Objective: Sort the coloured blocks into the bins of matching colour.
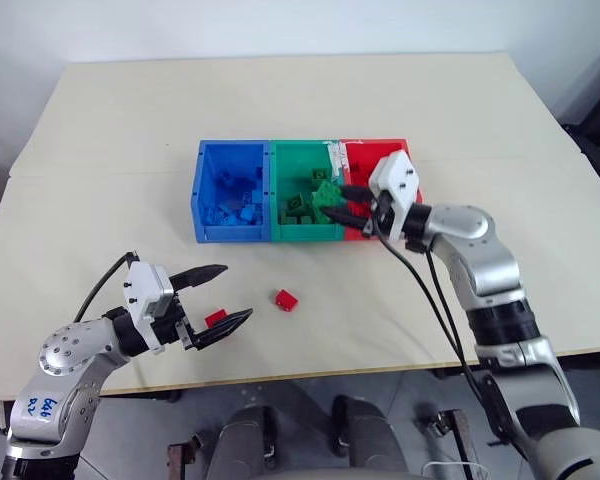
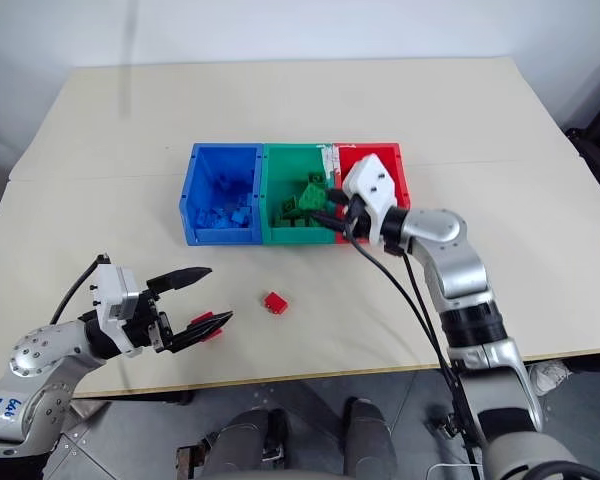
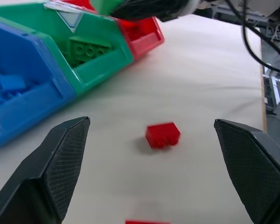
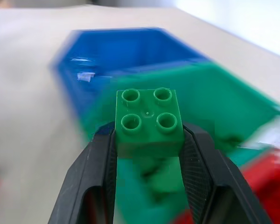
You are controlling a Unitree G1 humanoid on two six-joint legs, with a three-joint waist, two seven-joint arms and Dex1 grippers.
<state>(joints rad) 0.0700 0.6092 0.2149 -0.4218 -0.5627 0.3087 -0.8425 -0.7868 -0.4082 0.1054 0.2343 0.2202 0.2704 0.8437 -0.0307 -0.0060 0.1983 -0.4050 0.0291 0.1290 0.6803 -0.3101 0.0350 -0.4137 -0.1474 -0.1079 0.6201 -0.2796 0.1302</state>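
Observation:
The bins stand joined in a row mid-table: blue bin point(image 1: 230, 233), green bin point(image 1: 305, 233) and red bin point(image 1: 375, 146). My right gripper point(image 1: 332, 203) hovers over the green bin's right side, shut on a green block point(image 4: 149, 121) with its studs up. The blue and green bins hold several bricks of their own colours. Two red blocks lie on the table in front of the bins. One red block point(image 1: 286, 299) is ahead of my left gripper point(image 1: 237, 291), which is open and holds nothing. The other red block point(image 1: 216, 318) lies just beside its nearer finger.
The beige table point(image 1: 480, 130) stretches wide behind and to both sides of the bins. Its front edge runs close to the two red blocks. Black cables hang from my right arm over the table's front right part.

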